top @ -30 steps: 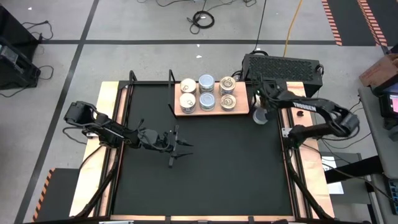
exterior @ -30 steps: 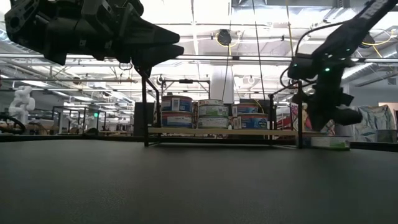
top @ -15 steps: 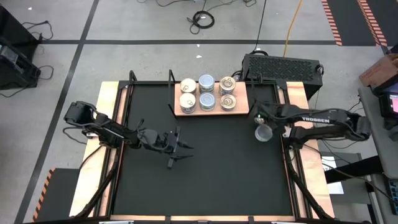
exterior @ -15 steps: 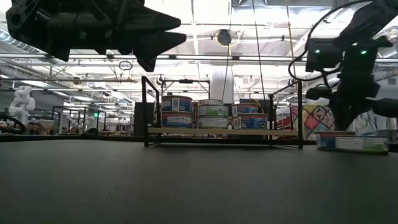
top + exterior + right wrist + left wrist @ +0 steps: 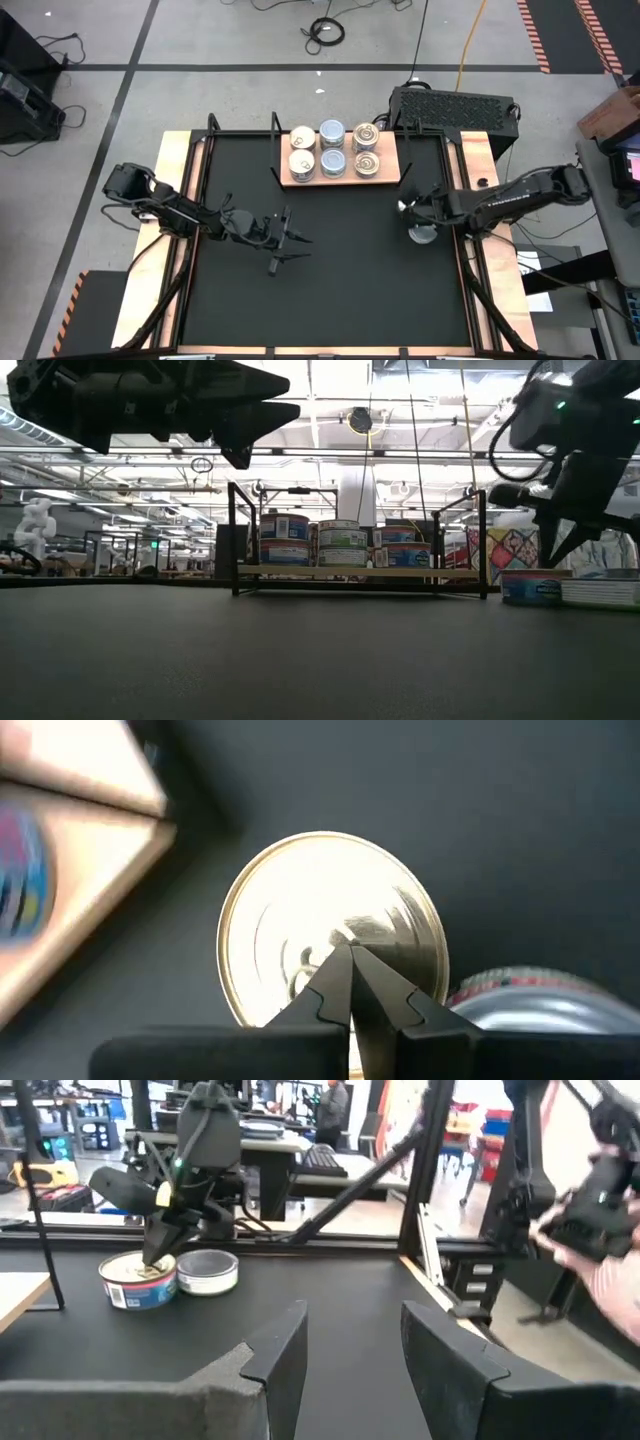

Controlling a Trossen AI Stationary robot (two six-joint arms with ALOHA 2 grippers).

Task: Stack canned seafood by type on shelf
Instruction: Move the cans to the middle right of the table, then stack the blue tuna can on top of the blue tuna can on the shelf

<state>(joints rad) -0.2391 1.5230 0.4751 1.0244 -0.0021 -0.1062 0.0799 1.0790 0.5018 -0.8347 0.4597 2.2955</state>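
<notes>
right gripper (image 5: 350, 970): fingers (image 5: 330, 988) pressed together to a single point, holding nothing, tip poised over the lid of a gold-topped tin (image 5: 330, 925) and seemingly touching or just above it. this arm has swung back from beside the shelf's right end toward the near right part of the table within the last second; the blue-labelled tin under it has travelled with that sweep, apparently nudged rather than carried. a second tin (image 5: 535, 1000), silver-rimmed, lies just beside the gold one. low view: the same pair, tin with blue label (image 5: 530, 587) and paler tin (image 5: 600, 591), side by side on the black tabletop, close to the shelf's right end. meaning for the task, as a judgement: two loose tins are now gathered for sorting, neither yet shelved. shelf (image 5: 340, 181): wooden board at the far middle of the table, six stacks of tins (image 5: 331, 133) in two rows already on it. left gripper (image 5: 287, 240): fingers (image 5: 285, 1355) spread partway, empty, hovering over the bare left-centre tabletop, idle. beyond the table, a person's hand (image 5: 620, 1280) near the frame.
</notes>
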